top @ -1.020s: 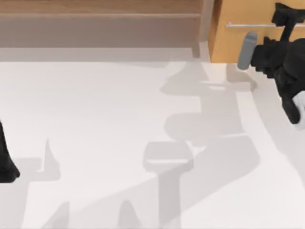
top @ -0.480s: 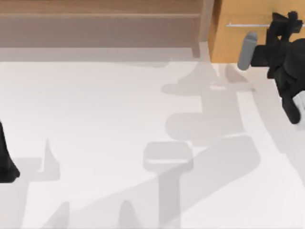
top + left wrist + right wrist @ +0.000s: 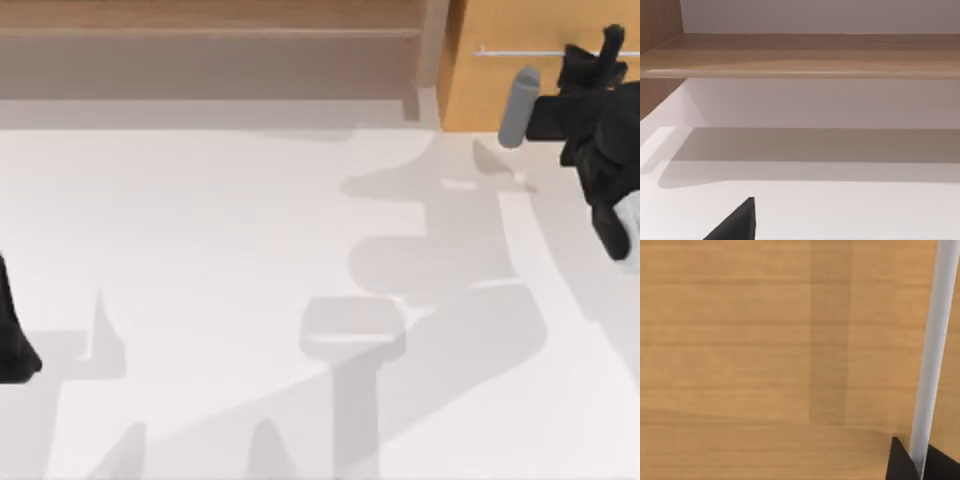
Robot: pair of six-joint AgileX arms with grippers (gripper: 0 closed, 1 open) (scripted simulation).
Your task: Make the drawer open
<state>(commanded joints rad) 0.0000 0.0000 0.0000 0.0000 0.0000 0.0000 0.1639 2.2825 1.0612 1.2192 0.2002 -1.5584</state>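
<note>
Orange-tan wood of the drawer [image 3: 765, 350] sits directly ahead of the right gripper [image 3: 608, 45], whose fingers appear to pinch the silver bar handle [image 3: 932, 355]. Pull straight back, level, holding that grip. Front looks flush, not yet out. Left arm [image 3: 12, 335] idles far off.

A white table [image 3: 200, 250] (crossed by grey shadows) fronts a brown wooden shelf unit [image 3: 210, 45].
</note>
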